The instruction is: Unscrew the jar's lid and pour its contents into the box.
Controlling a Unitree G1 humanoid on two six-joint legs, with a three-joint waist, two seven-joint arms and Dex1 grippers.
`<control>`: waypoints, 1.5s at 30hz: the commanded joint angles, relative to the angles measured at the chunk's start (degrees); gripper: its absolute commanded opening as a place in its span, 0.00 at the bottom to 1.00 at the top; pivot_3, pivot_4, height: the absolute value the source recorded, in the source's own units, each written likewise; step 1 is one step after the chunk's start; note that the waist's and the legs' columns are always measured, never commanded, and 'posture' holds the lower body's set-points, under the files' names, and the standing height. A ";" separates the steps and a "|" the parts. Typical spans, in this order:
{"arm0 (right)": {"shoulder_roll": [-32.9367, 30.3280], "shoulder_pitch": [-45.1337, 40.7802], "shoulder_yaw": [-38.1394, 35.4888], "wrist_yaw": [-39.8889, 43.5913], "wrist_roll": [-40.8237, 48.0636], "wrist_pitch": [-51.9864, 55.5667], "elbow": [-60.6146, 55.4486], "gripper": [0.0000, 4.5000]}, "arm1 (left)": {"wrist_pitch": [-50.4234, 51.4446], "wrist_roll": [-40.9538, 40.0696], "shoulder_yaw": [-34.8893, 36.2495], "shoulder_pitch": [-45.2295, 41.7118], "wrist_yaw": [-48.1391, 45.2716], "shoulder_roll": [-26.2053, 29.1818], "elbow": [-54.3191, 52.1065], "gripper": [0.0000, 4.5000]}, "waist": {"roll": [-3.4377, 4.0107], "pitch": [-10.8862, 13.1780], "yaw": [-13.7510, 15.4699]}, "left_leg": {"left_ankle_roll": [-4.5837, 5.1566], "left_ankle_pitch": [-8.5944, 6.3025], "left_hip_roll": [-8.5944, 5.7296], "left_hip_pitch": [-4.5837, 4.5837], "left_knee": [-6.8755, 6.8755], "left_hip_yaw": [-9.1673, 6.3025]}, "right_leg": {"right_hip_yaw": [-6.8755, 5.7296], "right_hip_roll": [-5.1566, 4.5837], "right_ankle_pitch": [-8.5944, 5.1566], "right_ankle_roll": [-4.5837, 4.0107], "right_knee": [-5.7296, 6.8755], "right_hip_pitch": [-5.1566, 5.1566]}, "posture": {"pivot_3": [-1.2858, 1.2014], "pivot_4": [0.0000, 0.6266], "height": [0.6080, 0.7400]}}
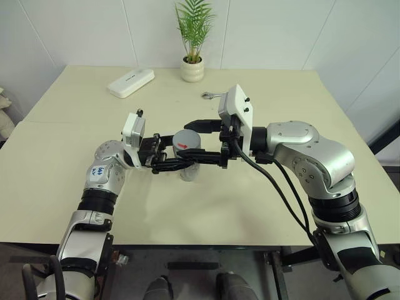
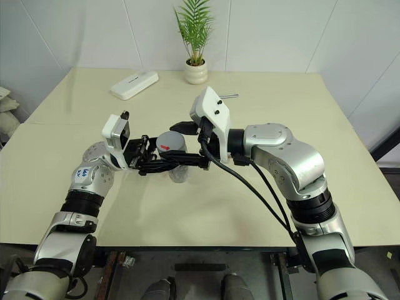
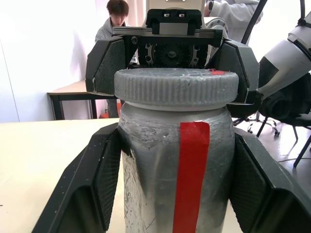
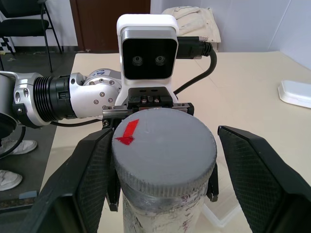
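Jar [image 3: 170, 174] sits clamped in my left claw [image 1: 169, 164]; my right claw [image 4: 163, 160] brackets the lid [image 4: 164, 145], one pad off at three o'clock, so twisting may slip.

The jar [image 3: 170, 170] base is cut off; the box [image 1: 189, 173] is mostly hidden
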 commanded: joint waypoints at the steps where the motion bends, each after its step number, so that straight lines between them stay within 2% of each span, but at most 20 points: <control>1: 0.25 -1.56 -0.85 0.28 0.27 -0.86 -1.74 0.79 | -0.57 -0.67 0.56 -0.66 -6.40 -0.15 -1.73 0.59 | 0.00 0.00 0.00 | 0.00 0.00 0.00 0.00 0.00 0.00 | 0.00 0.00 0.00 0.00 0.00 0.00 | 0.52 0.24 1.00; 10: 0.57 -1.81 -1.19 0.18 0.82 -0.66 -2.21 0.79 | -0.62 -0.52 0.57 -0.67 -6.40 -0.11 -1.58 0.59 | 0.00 0.00 0.00 | 0.00 0.00 0.00 0.00 0.00 0.00 | 0.00 0.00 0.00 0.00 0.00 0.00 | 0.52 0.24 1.00; 13: 0.54 -1.81 -1.14 0.36 0.96 -0.70 -2.49 0.58 | -0.56 -0.48 0.65 -0.59 -6.40 -0.15 -1.68 0.59 | 0.00 0.00 0.00 | 0.00 0.00 0.00 0.00 0.00 0.00 | 0.00 0.00 0.00 0.00 0.00 0.00 | 0.52 0.24 1.00; 45: -0.18 -6.05 -3.37 1.54 -0.57 -3.23 0.69 0.58 | 4.47 0.15 -2.08 2.15 -6.40 1.96 -5.10 0.59 | 0.00 0.00 -0.03 | 0.00 0.00 0.00 0.00 -0.01 0.00 | 0.00 0.00 0.00 0.00 0.01 0.00 | 0.52 0.24 1.00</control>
